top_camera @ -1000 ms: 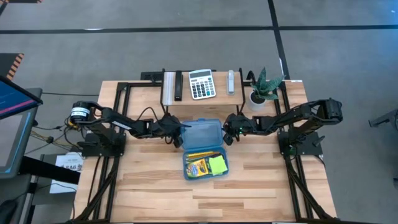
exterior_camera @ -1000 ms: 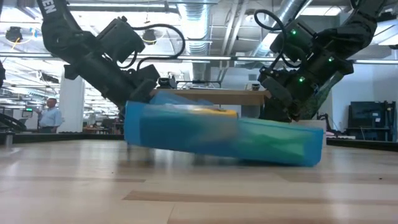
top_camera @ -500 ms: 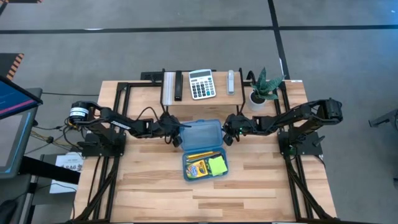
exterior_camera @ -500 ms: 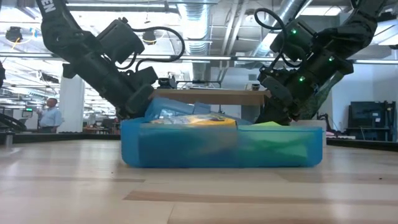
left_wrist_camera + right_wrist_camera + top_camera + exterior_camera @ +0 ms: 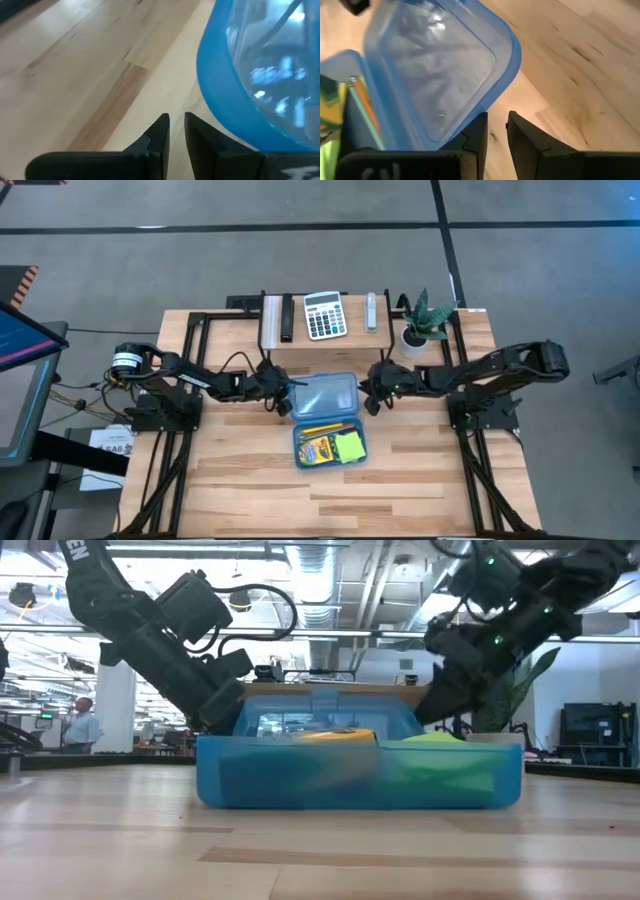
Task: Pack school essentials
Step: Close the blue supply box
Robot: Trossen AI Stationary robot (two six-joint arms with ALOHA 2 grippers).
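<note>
An open blue plastic case lies mid-table. Its tray (image 5: 330, 445) holds a yellow-green crayon box (image 5: 318, 450), a lime-green sticky-note pad (image 5: 349, 444) and thin pencils (image 5: 320, 427). Scissors and eraser do not show. The clear blue lid (image 5: 325, 392) stands tilted up behind the tray (image 5: 325, 712). My left gripper (image 5: 287, 396), slightly open, sits low at the lid's left edge (image 5: 176, 122). My right gripper (image 5: 367, 395), partly open, is at the lid's right edge (image 5: 497, 122). My left gripper points down at the table just beside the lid's rounded left rim (image 5: 215, 125); whether a finger touches the rim I cannot tell. My right gripper has the outer side of one finger (image 5: 476, 131) against the lid's right rim near its far corner (image 5: 492, 102), coming from the table's right. The lid is tilted up on its hinge.
On the table's far side stand a white-grey calculator (image 5: 324, 315), a small potted plant (image 5: 425, 320) and a few slim white and dark items (image 5: 278, 320). Bare wood lies on the near side of the tray. A person stands far off in the room (image 5: 80, 725).
The case, tipped with its left end raised a second ago, has dropped flat onto the table. The lid has then swung up more upright behind the tray. My right gripper has risen and drawn slightly toward the table's right.
</note>
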